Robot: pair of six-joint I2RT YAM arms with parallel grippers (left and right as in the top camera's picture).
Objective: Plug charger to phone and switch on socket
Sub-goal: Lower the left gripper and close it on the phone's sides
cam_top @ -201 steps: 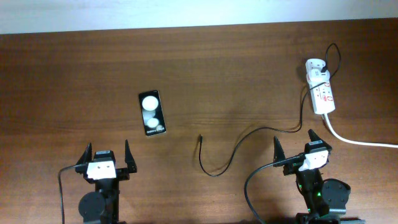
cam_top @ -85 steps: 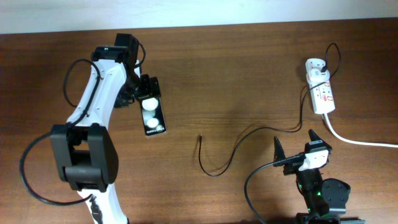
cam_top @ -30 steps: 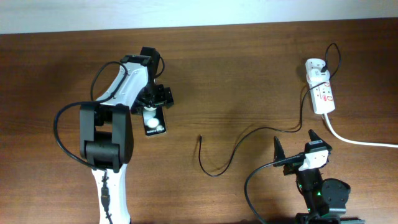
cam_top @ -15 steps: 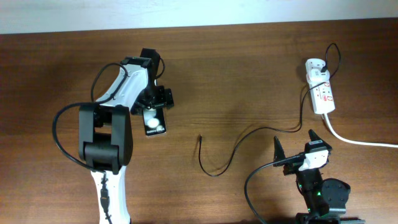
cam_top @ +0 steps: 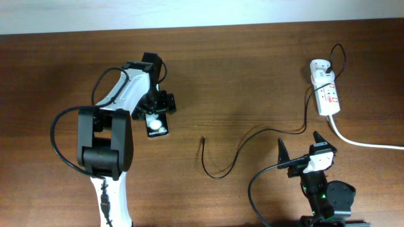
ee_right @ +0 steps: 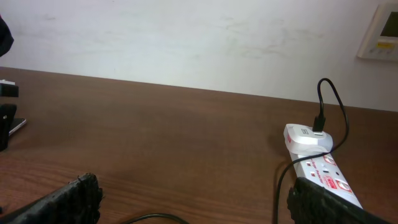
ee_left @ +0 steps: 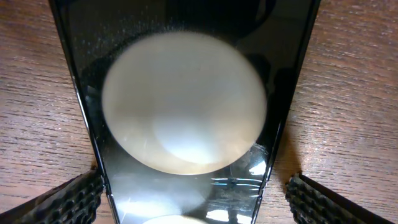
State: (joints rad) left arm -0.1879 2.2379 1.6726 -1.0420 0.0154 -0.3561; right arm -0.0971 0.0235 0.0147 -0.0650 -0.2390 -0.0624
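Phone (cam_top: pixel 157 130) lies flat on the table (cam_top: pixel 240 63), left of centre. My left claw (cam_top: pixel 155 111) sits over its far end, fingers (ee_left: pixel 68 200) spread either side, not pinching it yet. Right claw (cam_top: pixel 299 150) is parked wide open at the near edge. Charger tip (cam_top: pixel 203 140) lies loose mid-table, well apart from the phone, so nothing's plugged in, and I reckon the socket (cam_top: pixel 328 96) switch hasn't been touched either.

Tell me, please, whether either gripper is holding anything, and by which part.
Nothing yet. The left gripper is open, fingers flanking the phone's long edges with a gap; the right gripper is open and empty.
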